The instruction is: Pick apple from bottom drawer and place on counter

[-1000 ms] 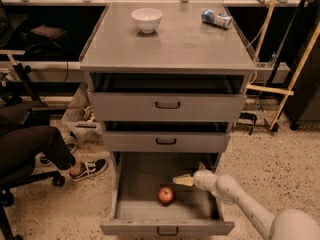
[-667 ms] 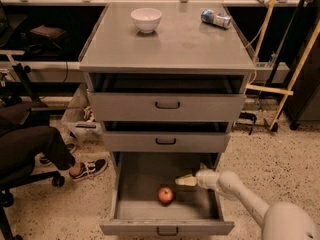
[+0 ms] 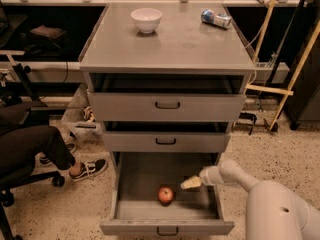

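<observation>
The apple (image 3: 165, 195), small and red with orange patches, lies on the grey floor of the open bottom drawer (image 3: 145, 176), near the front middle. My gripper (image 3: 188, 184) hangs inside the drawer just right of the apple and slightly above it, its pale fingertips pointing left toward it and apart from it. The white arm reaches in from the lower right. The counter (image 3: 175, 44) is the flat grey top of the cabinet above.
A white bowl (image 3: 146, 20) and a lying can (image 3: 216, 18) sit on the counter's far side. The two upper drawers (image 3: 167, 105) stand slightly open. A seated person's leg and shoe (image 3: 87, 169) are at the left. Wooden poles lean at the right.
The gripper has moved slightly lower inside the drawer. The apple has not moved.
</observation>
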